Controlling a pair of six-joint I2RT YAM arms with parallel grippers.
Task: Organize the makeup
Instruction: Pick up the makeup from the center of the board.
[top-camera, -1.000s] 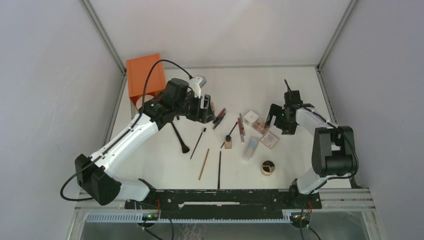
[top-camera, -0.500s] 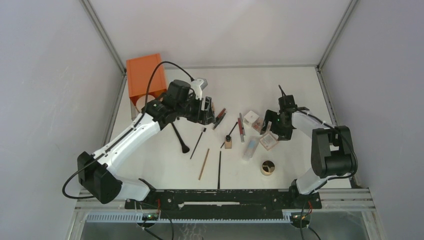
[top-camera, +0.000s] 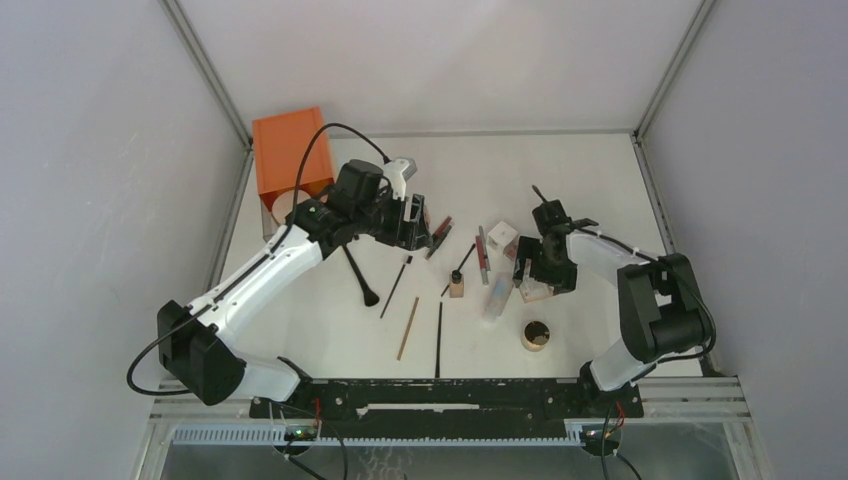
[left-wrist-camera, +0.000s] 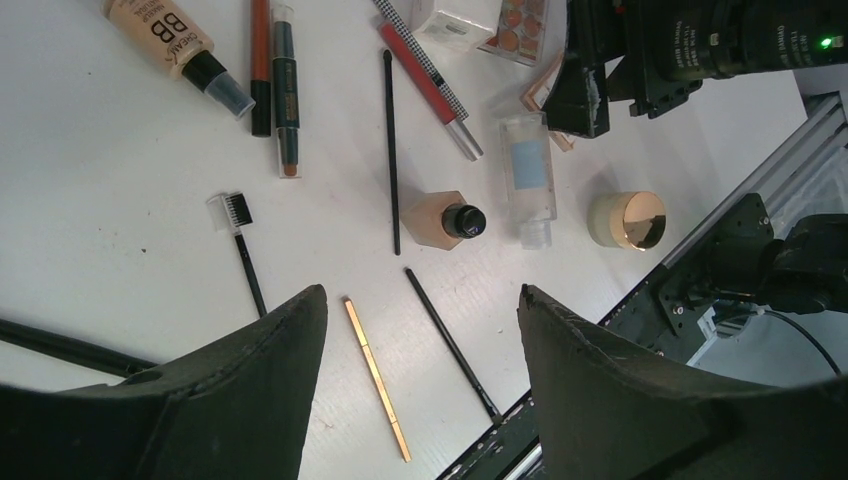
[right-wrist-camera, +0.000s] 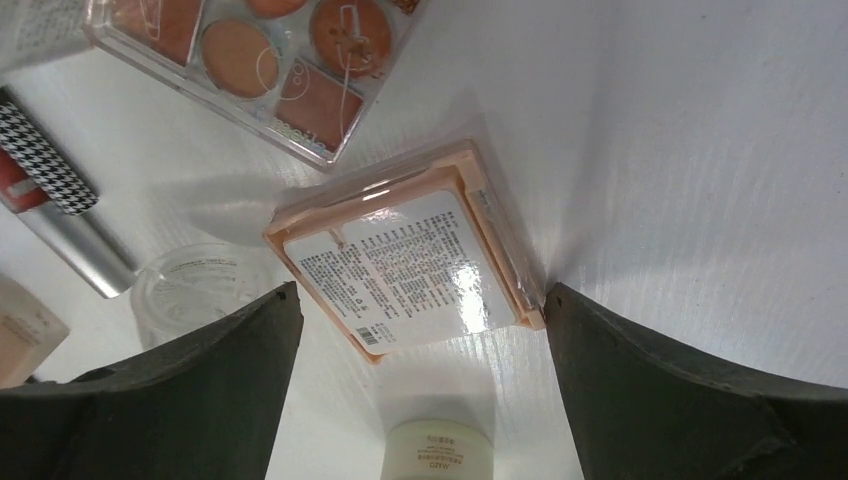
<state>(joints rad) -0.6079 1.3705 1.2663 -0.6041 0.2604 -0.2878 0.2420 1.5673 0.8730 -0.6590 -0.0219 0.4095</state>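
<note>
Right arm (top-camera: 612, 246) folded, wrist pitched down; right jaws wide apart, straddling peach compact (right-wrist-camera: 410, 260) right of bench (top-camera: 600, 170) centre, no grip. Left arm (top-camera: 270, 265) stretched forward; left jaws part-open, empty, above makeup (left-wrist-camera: 440, 220) scattered mid-bench.

A peach square compact (right-wrist-camera: 410, 265) is laid label-up on the desk (top-camera: 500, 170), just beside a reddish-pan palette (right-wrist-camera: 260, 60). A clear bottle (left-wrist-camera: 527, 170) is laid flat near an upright gold-lidded jar (left-wrist-camera: 628, 220).

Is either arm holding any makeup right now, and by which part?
Nothing is held. The left tool is open and empty; the right tool is open, straddling the peach compact.
</note>
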